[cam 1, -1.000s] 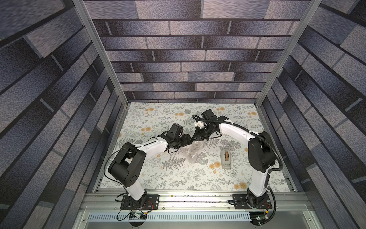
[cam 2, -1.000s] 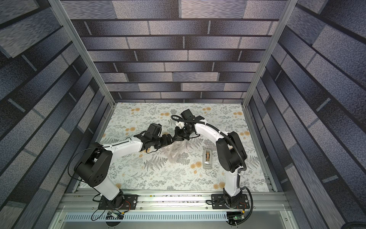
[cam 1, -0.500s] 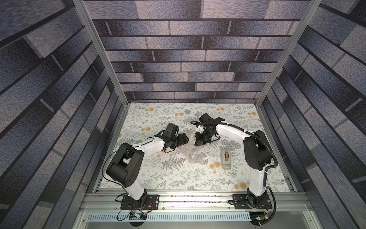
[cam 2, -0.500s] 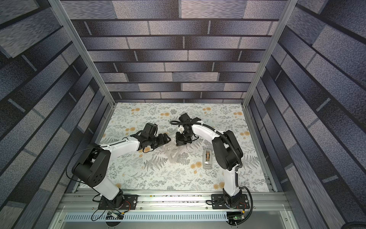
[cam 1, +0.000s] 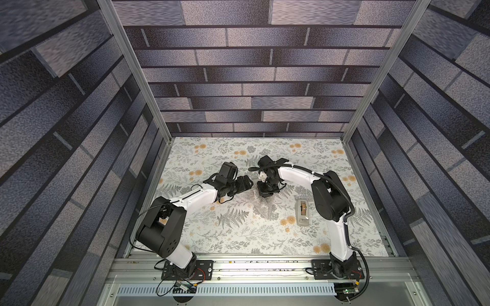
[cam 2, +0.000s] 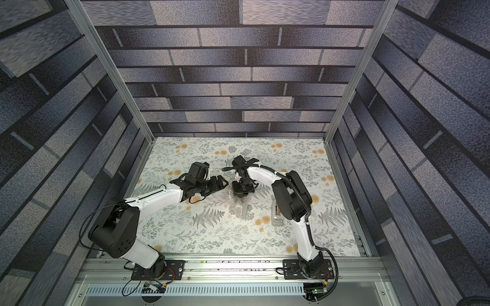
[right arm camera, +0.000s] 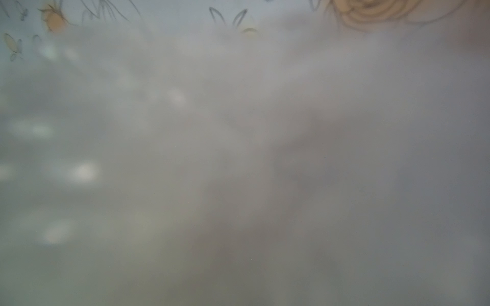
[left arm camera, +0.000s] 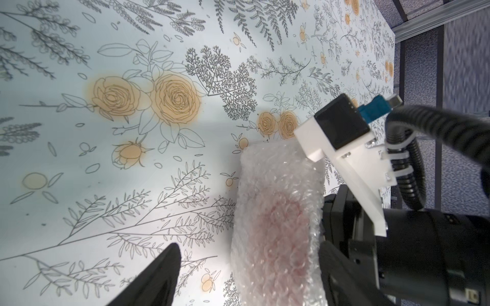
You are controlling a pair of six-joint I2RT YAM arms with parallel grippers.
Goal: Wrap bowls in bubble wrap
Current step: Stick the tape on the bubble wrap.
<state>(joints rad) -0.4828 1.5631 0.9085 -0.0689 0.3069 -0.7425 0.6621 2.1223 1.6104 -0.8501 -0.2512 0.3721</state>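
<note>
A crumpled bundle of clear bubble wrap (cam 1: pixel 261 209) (cam 2: pixel 238 209) lies mid-table. No bowl shows; only a reddish blur comes through the bubble wrap (left arm camera: pixel 278 225). My left gripper (cam 1: pixel 248 182) (cam 2: pixel 224 182) reaches in sideways and is open, and in the left wrist view the left gripper (left arm camera: pixel 249 254) straddles the bundle's end without touching it. My right gripper (cam 1: pixel 266 193) (cam 2: pixel 240 193) points down onto the bundle's far end, shut. Whether it pinches the wrap is hidden. Blurred bubble wrap (right arm camera: pixel 238 159) fills the right wrist view.
A grey tape dispenser (cam 1: pixel 302 213) (cam 2: pixel 277 217) with a tan roll sits on the floral table (cam 1: pixel 238 238), right of the bundle and close to the right arm's elbow. Metal frame posts and patterned walls close in the sides and back.
The right gripper swung from beside the left gripper to point down onto the wrap. The left gripper drew back a little to the left, still open.
</note>
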